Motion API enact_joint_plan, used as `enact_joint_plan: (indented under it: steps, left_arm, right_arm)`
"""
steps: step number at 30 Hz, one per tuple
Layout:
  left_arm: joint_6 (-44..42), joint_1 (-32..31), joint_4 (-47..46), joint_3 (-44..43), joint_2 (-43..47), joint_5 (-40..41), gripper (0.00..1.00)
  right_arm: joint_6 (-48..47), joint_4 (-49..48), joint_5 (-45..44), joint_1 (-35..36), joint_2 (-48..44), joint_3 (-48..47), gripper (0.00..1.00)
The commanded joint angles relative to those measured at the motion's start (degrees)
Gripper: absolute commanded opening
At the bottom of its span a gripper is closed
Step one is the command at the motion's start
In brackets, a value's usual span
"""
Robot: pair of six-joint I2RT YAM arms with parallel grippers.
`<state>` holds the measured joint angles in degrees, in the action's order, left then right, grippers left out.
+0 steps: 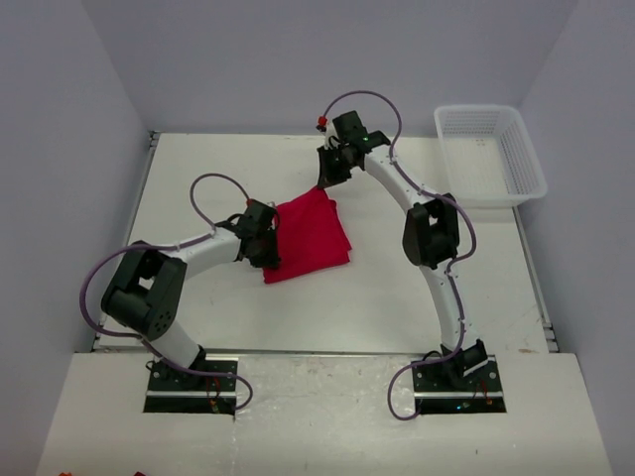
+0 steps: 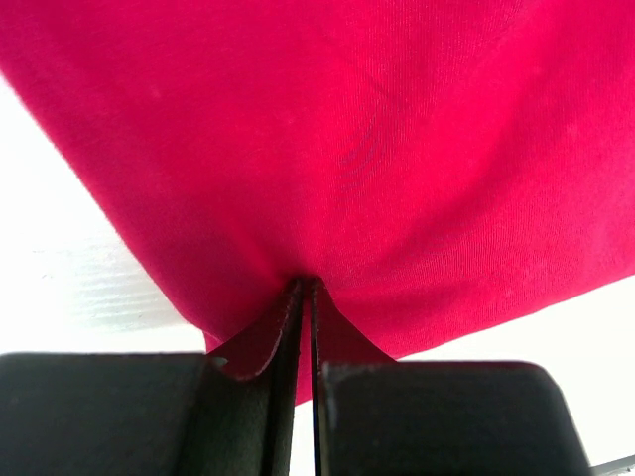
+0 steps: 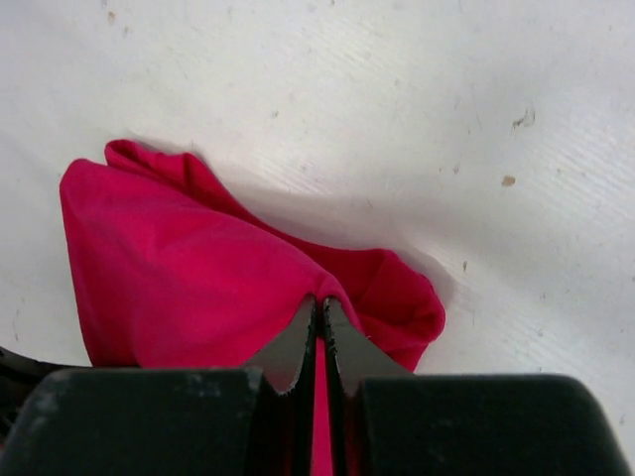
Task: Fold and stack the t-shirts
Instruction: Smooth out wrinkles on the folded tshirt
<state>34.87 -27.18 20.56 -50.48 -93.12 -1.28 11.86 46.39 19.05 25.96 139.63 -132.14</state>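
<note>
One bright red t-shirt (image 1: 312,236) lies folded into a rough square in the middle of the white table. My left gripper (image 1: 266,250) is at its left edge, shut on a pinch of the cloth (image 2: 397,149); the left wrist view shows red fabric between the closed fingers (image 2: 278,337). My right gripper (image 1: 324,181) is at the shirt's far corner, also shut on the red cloth (image 3: 198,268), which rises in a peak to its fingertips (image 3: 342,342). No neck label shows.
A white plastic mesh basket (image 1: 489,154) stands at the back right corner of the table (image 1: 417,288). Grey walls close in the back and both sides. The arm bases (image 1: 193,382) sit at the near edge.
</note>
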Motion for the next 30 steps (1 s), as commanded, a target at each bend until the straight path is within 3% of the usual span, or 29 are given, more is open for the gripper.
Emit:
enact_joint_plan:
  steps: [1,4,5,6,8,14,15,16,18,20,21,22,23,24,30]
  left_arm:
    - [-1.1,-0.8,0.1,2.4,-3.1,0.0,0.07]
    - [-0.9,-0.9,0.1,2.1,-3.0,0.7,0.08]
    - [-0.7,-1.4,0.0,2.0,-2.7,1.0,0.09]
    - [-0.6,-1.6,-0.2,1.6,-1.5,2.8,0.11]
    - [-0.3,-2.6,-0.2,0.8,0.1,6.2,0.13]
    - [-2.6,-4.7,-0.7,-6.7,9.4,15.1,0.18]
    - [-3.1,-4.8,-0.5,-8.1,10.6,15.4,0.19]
    - [-4.6,-4.8,0.0,-9.7,10.7,15.4,0.21]
    - [-5.9,-4.8,3.2,-16.1,9.0,15.2,0.24]
    - [-7.4,-4.7,5.3,-22.5,5.5,14.2,0.23]
    - [-8.1,-4.8,6.2,-24.4,4.2,12.4,0.22]
    - [-8.6,-4.7,6.3,-26.0,3.0,11.7,0.18]
    - [-9.0,-4.6,6.2,-29.0,-0.2,10.3,0.06]
    - [-9.2,-4.4,6.2,-30.6,-2.0,7.1,0.0]
    - [-9.5,-1.6,-0.8,-36.0,-13.6,-8.2,0.0]
  right_arm:
    - [-2.2,-0.8,1.0,0.1,1.8,-4.9,0.02]
    - [-2.5,-2.1,1.3,0.1,1.3,-4.4,0.46]
    - [-2.9,-2.4,1.3,0.0,0.1,-3.2,0.79]
    - [-3.2,-3.7,0.9,0.1,-0.6,-2.3,0.9]
    - [-3.9,-4.9,-0.9,0.0,-3.4,0.0,0.99]
    - [-2.4,-2.0,-7.8,0.1,-13.2,4.0,0.99]
    - [-2.1,-2.4,-8.1,0.1,-15.8,6.4,0.99]
    - [-0.2,-4.0,-8.6,0.2,-18.9,14.7,0.99]
    - [3.2,-10.6,-9.4,0.1,-29.1,28.3,0.93]
    - [5.0,-13.6,-8.3,0.1,-34.1,34.9,0.79]
    - [6.9,-14.1,-7.2,0.1,-37.6,40.1,0.33]
    - [7.4,-14.7,-5.7,0.1,-39.0,42.4,0.01]
    - [7.9,-14.8,-4.3,0.1,-39.9,44.0,0.0]
    - [8.6,-15.5,-0.5,0.1,-41.4,46.0,0.0]
    - [15.4,-24.1,13.8,0.2,-44.4,59.2,0.0]
